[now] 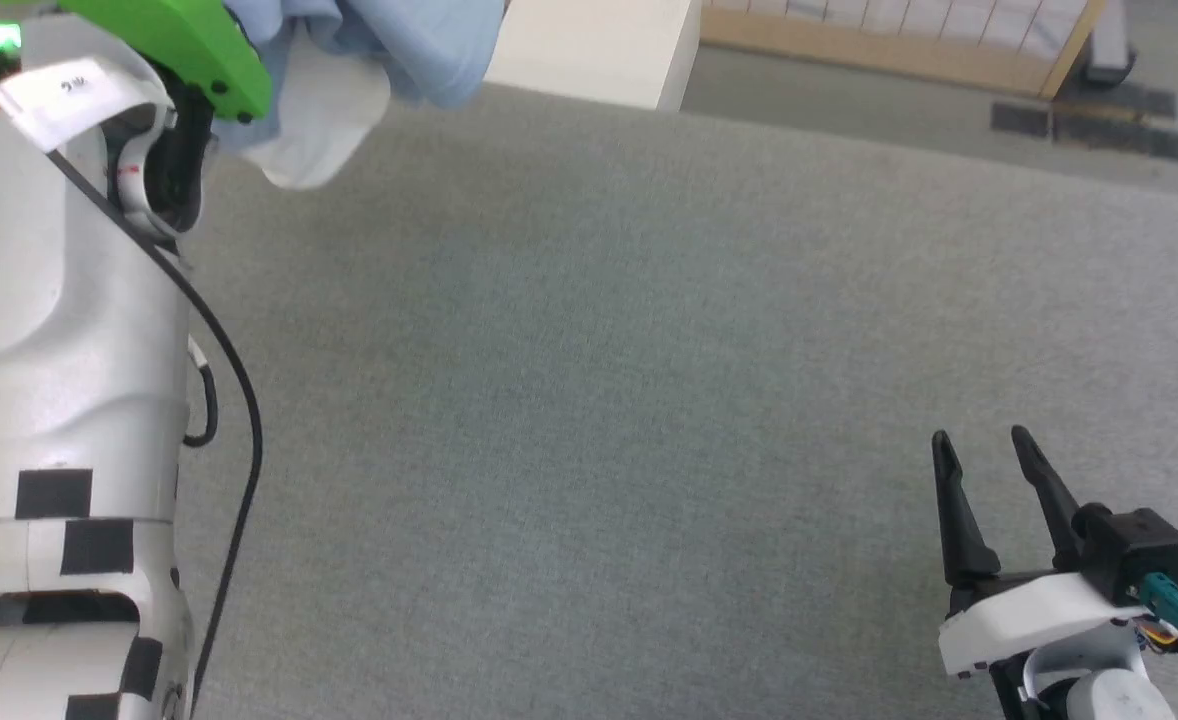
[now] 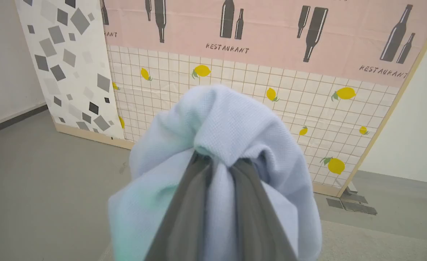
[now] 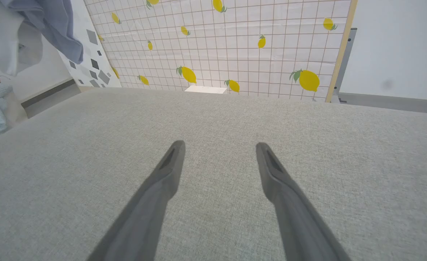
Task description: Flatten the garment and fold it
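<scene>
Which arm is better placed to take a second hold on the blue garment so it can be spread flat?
Right, likely. The right tool is open and free over the grey surface, while the left tool is shut on the garment, holding it bunched up off that surface.

Bright, even, soft light, almost shadowless. The right pincer (image 3: 219,146) blurs near the lens; beyond it the tabletop (image 3: 213,116) edge bows. A green cast tints the garment (image 2: 144,195) left of the left pincer (image 2: 221,161)
</scene>
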